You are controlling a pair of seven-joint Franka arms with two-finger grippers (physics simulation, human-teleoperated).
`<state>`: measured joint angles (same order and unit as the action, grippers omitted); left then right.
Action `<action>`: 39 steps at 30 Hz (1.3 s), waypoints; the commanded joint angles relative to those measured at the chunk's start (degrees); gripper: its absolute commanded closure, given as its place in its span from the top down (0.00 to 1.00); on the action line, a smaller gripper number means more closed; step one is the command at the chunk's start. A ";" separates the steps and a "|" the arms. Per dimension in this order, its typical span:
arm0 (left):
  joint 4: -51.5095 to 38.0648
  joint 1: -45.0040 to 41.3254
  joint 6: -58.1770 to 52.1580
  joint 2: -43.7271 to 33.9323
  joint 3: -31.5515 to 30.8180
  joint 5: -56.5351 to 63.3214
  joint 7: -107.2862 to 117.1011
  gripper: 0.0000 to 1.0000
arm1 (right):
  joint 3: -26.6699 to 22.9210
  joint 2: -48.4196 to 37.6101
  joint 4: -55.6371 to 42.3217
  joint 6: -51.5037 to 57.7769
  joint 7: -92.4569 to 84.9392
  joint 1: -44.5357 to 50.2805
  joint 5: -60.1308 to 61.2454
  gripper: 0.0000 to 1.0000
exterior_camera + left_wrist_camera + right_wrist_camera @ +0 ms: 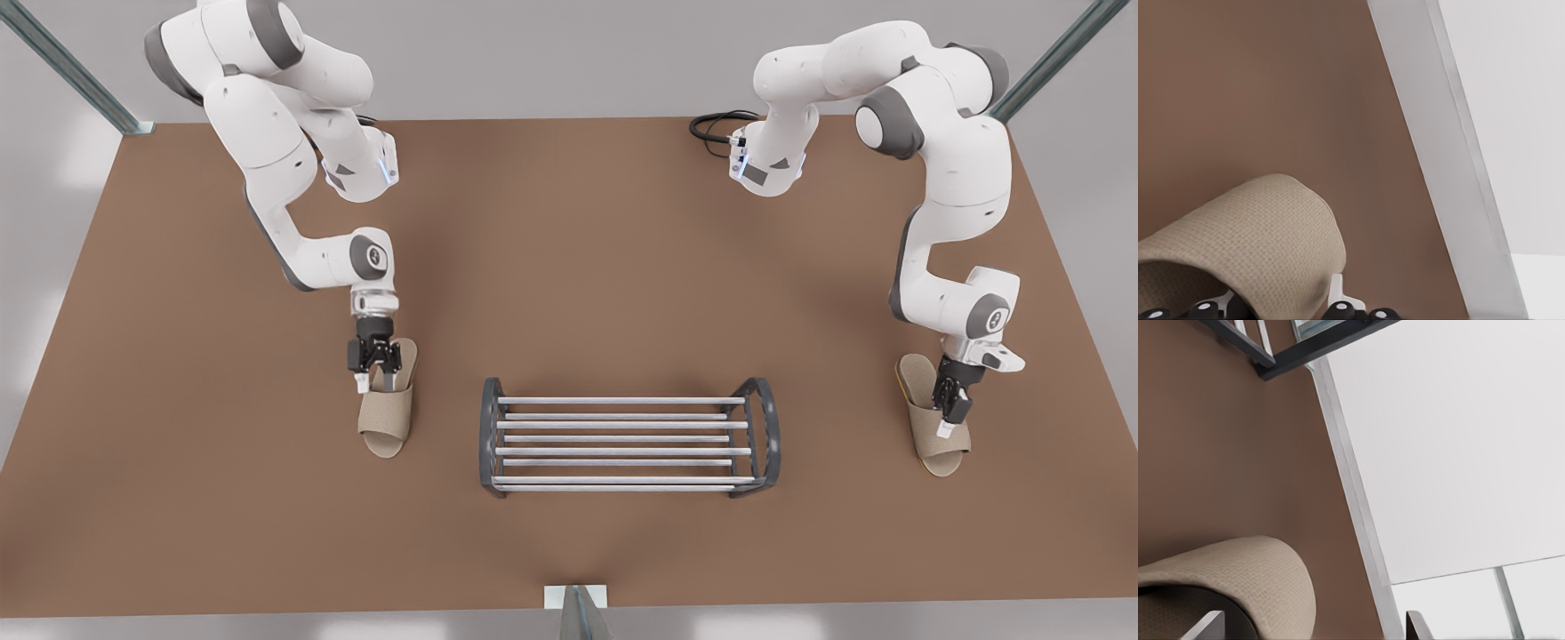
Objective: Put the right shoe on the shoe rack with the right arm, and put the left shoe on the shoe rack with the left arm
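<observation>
Lying crosswise, shoe rack (628,437), bars left-right.

In the front view the right gripper (373,373) covers the middle of the right slipper (388,425), so where its jaws meet the strap is hidden. The left gripper (950,416) likewise masks part of the heel side of the left slipper (916,378), and its grip cannot be judged. In the right wrist view only one corner of the shoe rack (1265,350) is inside the picture, and both fingertips (1205,628) are cut off at the edge. The left wrist view crops the slipper's heel end. A black cable (711,124) on the bench (569,267) runs behind an arm.
</observation>
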<state>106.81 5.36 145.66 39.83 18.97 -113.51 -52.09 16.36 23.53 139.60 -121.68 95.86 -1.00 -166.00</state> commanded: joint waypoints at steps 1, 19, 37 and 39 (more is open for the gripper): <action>-0.03 0.00 -0.02 -0.10 0.02 0.05 -3.63 0.63 | -0.37 0.20 -0.38 -0.04 4.33 0.04 -1.60 1.00; -1.26 -0.17 0.85 -2.30 -0.86 1.54 -3.63 0.31 | -1.95 2.13 -1.96 0.57 4.51 0.39 -3.54 0.84; 2.08 -13.18 36.63 -34.73 -33.65 8.22 12.36 0.22 | -3.53 5.47 -4.78 0.83 4.68 1.79 -3.98 0.64; 1.29 -18.01 39.61 -33.33 -33.73 7.96 14.03 0.22 | -3.62 5.56 -4.78 0.92 4.68 2.06 -3.98 0.60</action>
<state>108.43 -11.61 175.21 6.06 -14.36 -105.31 -49.91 12.84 29.11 134.83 -120.94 99.91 0.97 -166.00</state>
